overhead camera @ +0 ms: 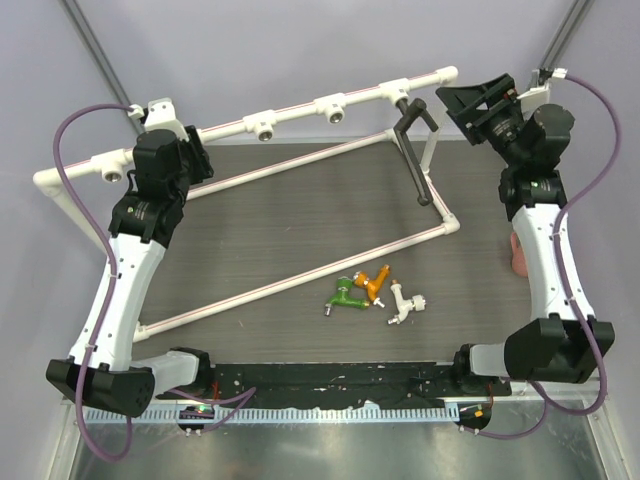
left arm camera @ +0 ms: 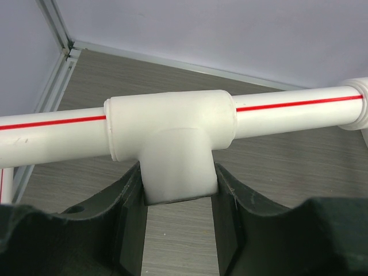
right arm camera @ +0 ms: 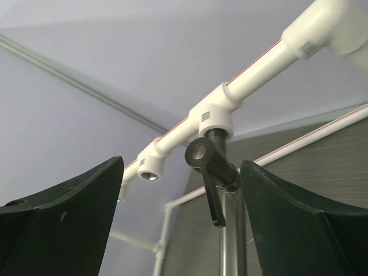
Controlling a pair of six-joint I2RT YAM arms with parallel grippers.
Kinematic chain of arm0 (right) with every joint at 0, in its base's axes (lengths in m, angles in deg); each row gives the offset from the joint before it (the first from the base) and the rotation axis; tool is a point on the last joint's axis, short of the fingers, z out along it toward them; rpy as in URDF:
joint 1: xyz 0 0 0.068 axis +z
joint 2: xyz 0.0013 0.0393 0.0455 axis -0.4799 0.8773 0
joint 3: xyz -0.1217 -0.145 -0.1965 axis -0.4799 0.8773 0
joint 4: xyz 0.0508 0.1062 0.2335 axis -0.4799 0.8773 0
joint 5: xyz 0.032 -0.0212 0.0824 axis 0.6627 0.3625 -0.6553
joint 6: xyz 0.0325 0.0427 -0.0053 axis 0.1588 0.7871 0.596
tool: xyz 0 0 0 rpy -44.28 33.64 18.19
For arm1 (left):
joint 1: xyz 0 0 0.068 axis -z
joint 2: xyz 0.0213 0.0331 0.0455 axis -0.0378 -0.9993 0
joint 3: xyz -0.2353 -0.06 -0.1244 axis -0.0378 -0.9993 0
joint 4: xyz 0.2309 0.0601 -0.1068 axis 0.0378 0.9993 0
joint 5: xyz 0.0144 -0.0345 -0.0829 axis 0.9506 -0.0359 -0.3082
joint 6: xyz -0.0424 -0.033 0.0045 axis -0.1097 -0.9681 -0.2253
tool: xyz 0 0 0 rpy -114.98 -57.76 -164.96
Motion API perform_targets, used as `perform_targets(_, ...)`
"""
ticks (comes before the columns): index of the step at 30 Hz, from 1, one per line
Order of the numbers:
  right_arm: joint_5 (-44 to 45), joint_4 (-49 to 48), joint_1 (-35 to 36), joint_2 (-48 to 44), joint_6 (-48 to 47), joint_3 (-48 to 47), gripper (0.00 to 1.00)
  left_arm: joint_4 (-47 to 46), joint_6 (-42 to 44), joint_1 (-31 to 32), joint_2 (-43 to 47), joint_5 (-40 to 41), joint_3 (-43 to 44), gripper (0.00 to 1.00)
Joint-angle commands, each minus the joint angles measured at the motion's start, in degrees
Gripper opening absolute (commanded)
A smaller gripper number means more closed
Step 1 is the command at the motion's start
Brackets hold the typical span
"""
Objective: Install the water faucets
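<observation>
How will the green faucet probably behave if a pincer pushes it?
The green faucet looks like small plastic: probably light and stiff. Its branched shape should resist rolling; it may slide into the orange faucet beside it.

The mouth of the tee socket (left arm camera: 172, 132) is hidden between the fingers of the left pincer (left arm camera: 179, 192). The tube of the black faucet (right arm camera: 211, 168) runs off the right wrist view's bottom edge. A pinkish thing (overhead camera: 517, 258) sits half-hidden behind the right arm (overhead camera: 548, 262).
</observation>
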Motion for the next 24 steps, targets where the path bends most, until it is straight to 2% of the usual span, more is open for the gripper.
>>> perform_targets(1,11.7,19.3,1.9,-3.4,-24.0,-6.9,0.88,-0.7,0.1,-2.1,2.5,6.1,1.0,0.0)
perform_targets(4,17.4,25.2,7.6,-2.1,-33.8,-11.7,0.88,-0.7,0.1,-2.1,2.5,6.1,1.0,0.0)
perform_targets(10,26.1,31.0,14.4,3.1,-42.1,-19.6,0.88,-0.7,0.2,-2.1,2.7,6.2,1.0,0.0)
perform_targets(19,26.2,32.6,14.7,10.2,-42.7,-23.7,0.8,-0.8,0.1,-2.2,2.8,6.1,1.1,0.0)
perform_targets(24,21.5,30.5,14.3,11.9,-38.8,-23.5,0.72,-0.7,0.2,-2.2,2.7,6.2,1.1,0.0)
